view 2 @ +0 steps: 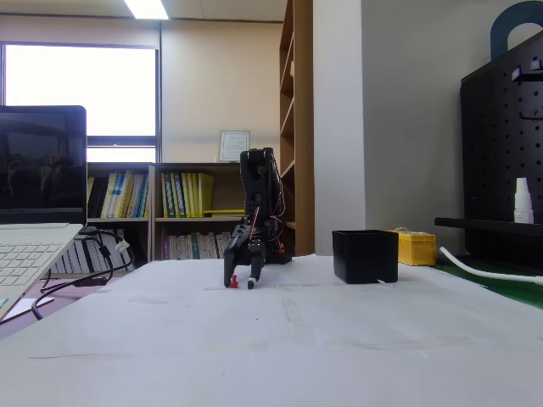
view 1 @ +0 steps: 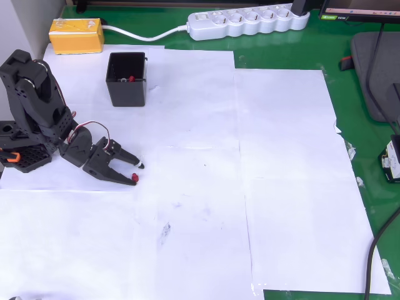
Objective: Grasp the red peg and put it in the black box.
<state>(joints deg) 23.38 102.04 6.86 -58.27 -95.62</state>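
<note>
The box [view 1: 127, 79] stands open on white paper [view 1: 206, 187] and holds small pieces, one of them red. My gripper [view 1: 136, 172] rests low on the paper, well apart from the box, fingers spread around the red peg. A yellow block [view 1: 76, 35] and power strip [view 1: 247, 22] lie on the green mat [view 1: 369, 206] behind.

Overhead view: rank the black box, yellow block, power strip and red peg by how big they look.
1. power strip, longest by far.
2. black box and yellow block: look alike in area, so I won't rank them.
3. red peg, a tiny speck at my gripper's fingertips.
</note>
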